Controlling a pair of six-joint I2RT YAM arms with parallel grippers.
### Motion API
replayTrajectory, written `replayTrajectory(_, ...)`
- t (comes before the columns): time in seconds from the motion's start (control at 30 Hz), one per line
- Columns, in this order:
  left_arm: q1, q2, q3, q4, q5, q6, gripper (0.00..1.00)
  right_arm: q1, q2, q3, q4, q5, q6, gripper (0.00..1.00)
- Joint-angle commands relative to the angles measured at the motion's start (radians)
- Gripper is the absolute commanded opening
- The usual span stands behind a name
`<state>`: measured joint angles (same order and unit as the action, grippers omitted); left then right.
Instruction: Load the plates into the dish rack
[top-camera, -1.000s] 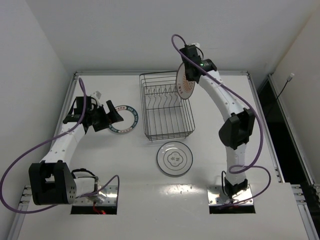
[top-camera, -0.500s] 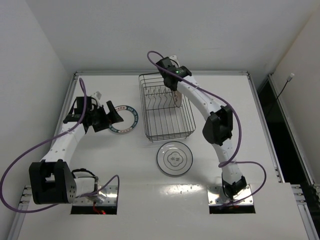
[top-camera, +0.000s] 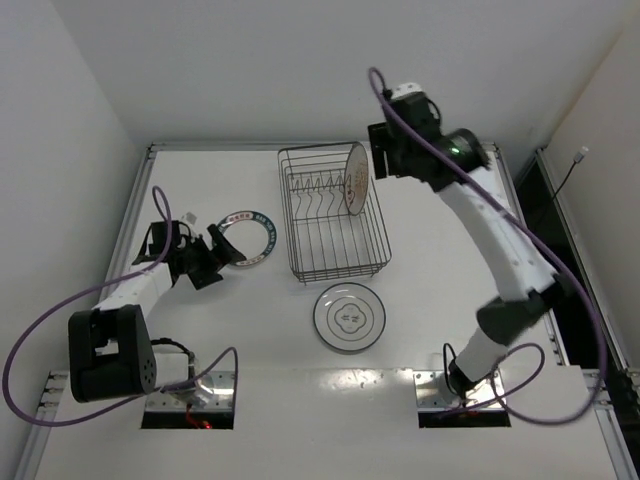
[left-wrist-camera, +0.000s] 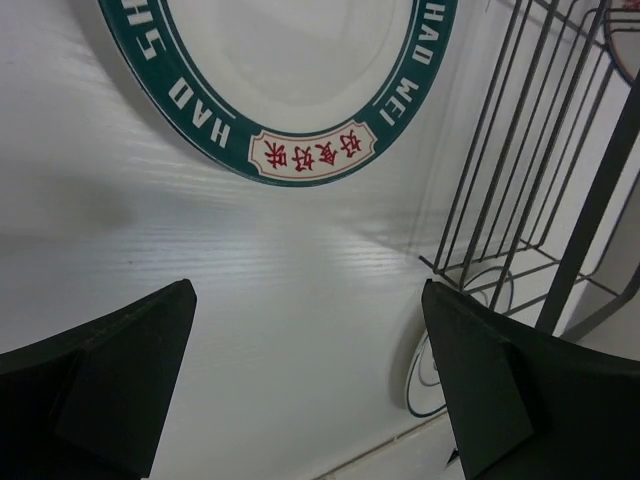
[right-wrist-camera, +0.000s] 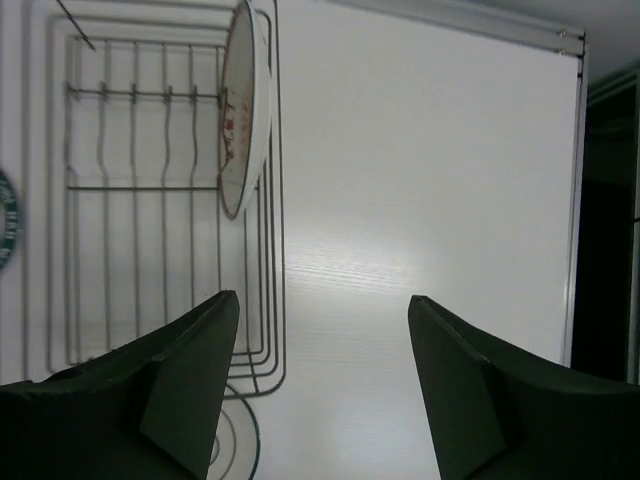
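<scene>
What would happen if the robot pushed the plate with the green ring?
The green-ringed plate lies flat on the smooth table, so it would probably slide, not roll. It looks glossy, so likely slippery to grip, and stiff, maybe breakable.

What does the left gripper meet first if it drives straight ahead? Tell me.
Most likely the near rim of the teal-banded plate, lying flat on the table straight ahead of the open left gripper. Depth is unclear; it might graze the table first.
</scene>
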<state>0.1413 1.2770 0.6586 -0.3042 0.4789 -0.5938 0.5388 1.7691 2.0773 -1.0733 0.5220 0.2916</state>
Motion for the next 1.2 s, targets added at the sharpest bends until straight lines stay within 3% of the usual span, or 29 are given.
replayTrajectory(0.0,0.027,0.019,-0.081,0.239,0.102,-0.127,0.95,0.007,-0.18,-0.119,-0.001,-0.089,0.04,0.66)
replayTrajectory(0.27,0.027,0.102,-0.146,0.453,0.052,-0.245,0.94,0.007,-0.304,-0.23,-0.022,-0.218,0.133,0.66)
replayTrajectory(0.63,0.037,0.409,-0.07,0.556,0.047,-0.278,0.76,-0.002,-0.342,-0.22,-0.056,-0.273,0.172,0.66)
replayTrajectory(0.77,0.058,0.458,-0.024,0.556,0.104,-0.265,0.54,-0.002,-0.353,-0.26,-0.045,-0.29,0.181,0.66)
replayTrajectory(0.8,0.069,0.458,-0.011,0.545,0.122,-0.239,0.39,-0.002,-0.353,-0.27,-0.036,-0.304,0.181,0.66)
replayTrajectory(0.97,0.115,0.446,0.012,0.478,0.222,-0.158,0.08,-0.002,-0.353,-0.281,-0.005,-0.352,0.19,0.66)
replayTrajectory(1.03,0.145,0.418,0.03,0.427,0.233,-0.107,0.0,-0.002,-0.33,-0.281,-0.005,-0.364,0.19,0.66)
replayTrajectory(1.17,0.172,0.351,0.039,0.366,0.253,-0.06,0.0,-0.002,-0.31,-0.258,0.004,-0.364,0.19,0.66)
